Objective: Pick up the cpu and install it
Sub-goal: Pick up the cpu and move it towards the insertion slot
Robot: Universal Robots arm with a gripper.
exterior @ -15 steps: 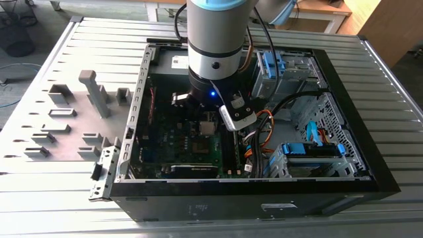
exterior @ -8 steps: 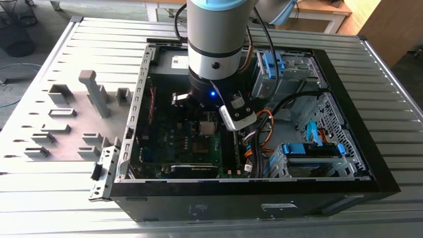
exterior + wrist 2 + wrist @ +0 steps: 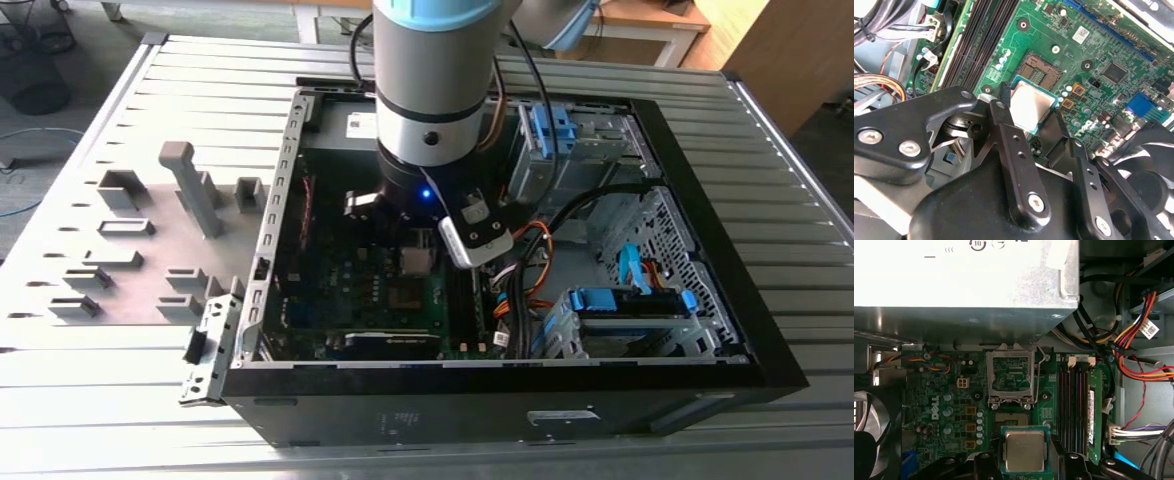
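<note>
The cpu (image 3: 1031, 106) is a small square chip with a silver-grey metal top on a green edge. My gripper (image 3: 1030, 114) is shut on it, with a black finger (image 3: 1004, 117) against each of two opposite sides. It hangs over the green motherboard (image 3: 1104, 45) inside the open computer case (image 3: 694, 210). In the first wrist view the cpu (image 3: 1025, 450) hovers just beside the bare socket (image 3: 1011, 418). The socket's metal bracket (image 3: 1010, 372) stands flipped open beyond it. In the exterior view the arm reaches straight down into the case, with the cpu (image 3: 418, 262) at its tip.
A grey power supply box (image 3: 964, 280) overhangs the board beyond the socket. Memory slots (image 3: 1074, 405) and bundles of coloured cables (image 3: 1139, 340) lie to one side, a black fan (image 3: 869, 425) to the other. Blue drive cages (image 3: 627, 310) fill the case's far end. Grey holder fixtures (image 3: 134, 250) stand on the table at the exterior view's left.
</note>
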